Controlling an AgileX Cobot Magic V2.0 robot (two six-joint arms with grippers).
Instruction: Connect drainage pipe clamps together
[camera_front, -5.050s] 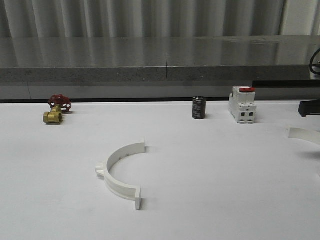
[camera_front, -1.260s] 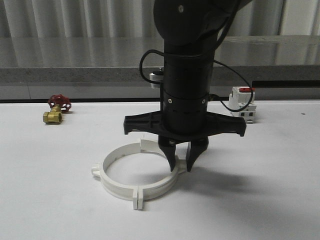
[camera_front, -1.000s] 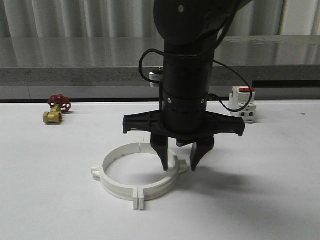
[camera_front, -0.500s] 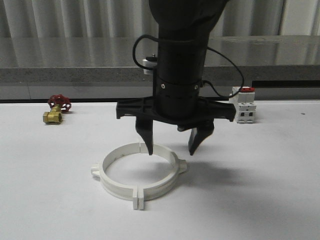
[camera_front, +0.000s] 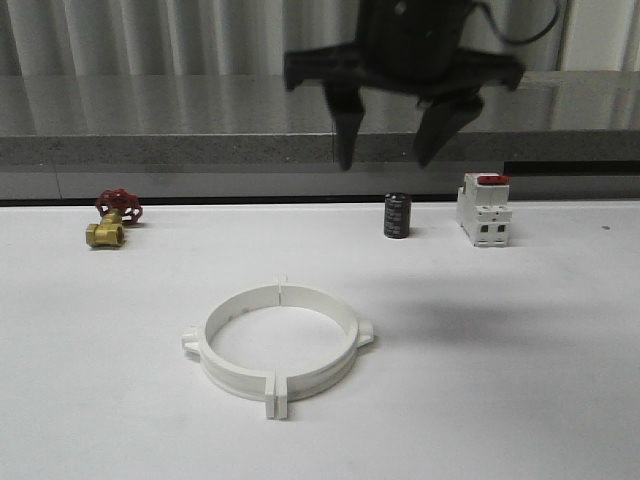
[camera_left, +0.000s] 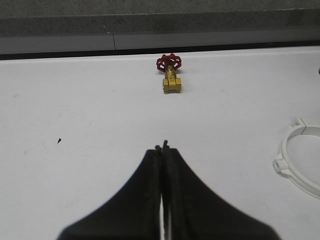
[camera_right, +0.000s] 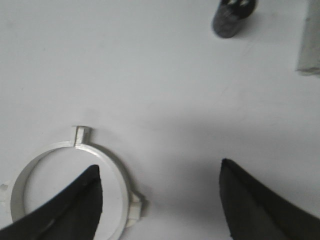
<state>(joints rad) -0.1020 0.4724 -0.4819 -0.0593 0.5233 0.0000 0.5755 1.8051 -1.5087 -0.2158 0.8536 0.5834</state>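
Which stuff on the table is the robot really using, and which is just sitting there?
Using:
- drainage pipe clamps, two white halves lying joined as one ring
- right gripper, open, raised above the table

Just sitting there:
- brass valve
- black cylinder
- white breaker

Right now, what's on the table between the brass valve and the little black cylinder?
Nothing: front view shows bare table between the brass valve and black cylinder.

The two white drainage pipe clamps (camera_front: 277, 345) lie flat on the table, flanges meeting, forming one ring.
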